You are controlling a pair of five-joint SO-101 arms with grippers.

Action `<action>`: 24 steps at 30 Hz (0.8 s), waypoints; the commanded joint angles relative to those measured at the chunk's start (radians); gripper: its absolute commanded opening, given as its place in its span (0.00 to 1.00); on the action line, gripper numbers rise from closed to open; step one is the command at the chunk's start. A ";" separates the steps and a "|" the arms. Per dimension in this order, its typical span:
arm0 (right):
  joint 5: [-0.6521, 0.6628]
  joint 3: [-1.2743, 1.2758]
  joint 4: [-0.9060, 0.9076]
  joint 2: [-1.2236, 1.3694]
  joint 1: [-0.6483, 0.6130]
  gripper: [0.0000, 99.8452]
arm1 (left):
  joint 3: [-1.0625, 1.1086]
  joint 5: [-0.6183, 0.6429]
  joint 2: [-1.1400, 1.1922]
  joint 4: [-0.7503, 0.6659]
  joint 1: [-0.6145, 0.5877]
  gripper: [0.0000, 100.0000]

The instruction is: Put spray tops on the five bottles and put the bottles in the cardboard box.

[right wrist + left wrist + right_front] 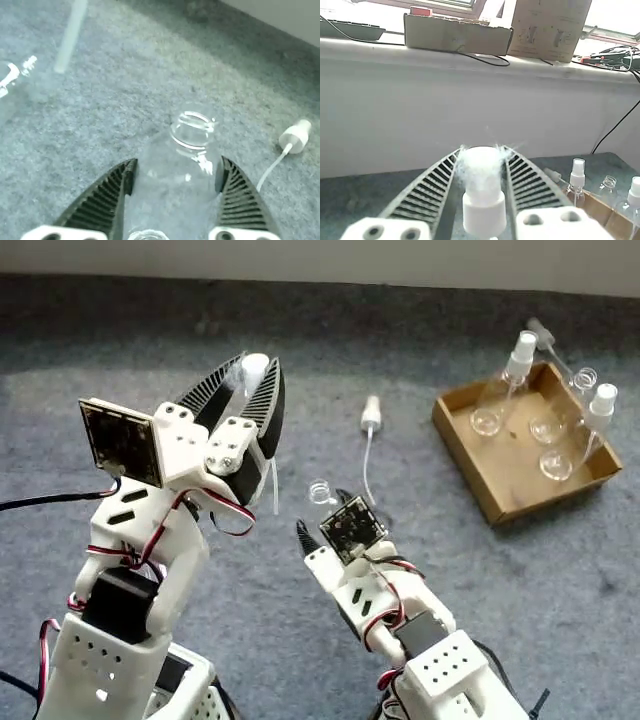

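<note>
My left gripper is raised above the carpet and shut on a white spray top. The top's thin tube hangs down from it. In the left wrist view the spray top sits upright between the ribbed fingers. My right gripper is low and shut on a clear open-necked bottle, seen close in the right wrist view as the bottle. The cardboard box at the right holds three bottles. Two of them carry spray tops, and one is open-necked.
A loose spray top with its tube lies on the grey carpet between the arms and the box; the right wrist view shows this spray top too. Another white spray piece lies behind the box. A pale wall borders the far edge.
</note>
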 commanded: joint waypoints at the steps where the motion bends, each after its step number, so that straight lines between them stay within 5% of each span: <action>1: 0.008 -0.007 -0.096 -0.013 -0.015 0.14 | -0.094 -0.005 -0.012 -0.054 0.010 0.00; 16: 0.005 -0.004 -0.102 -0.074 -0.019 0.14 | -0.104 -0.005 0.168 -0.345 0.018 0.00; 24: 0.009 0.045 0.162 -0.476 -0.013 0.14 | -0.122 -0.005 0.200 -0.385 0.076 0.00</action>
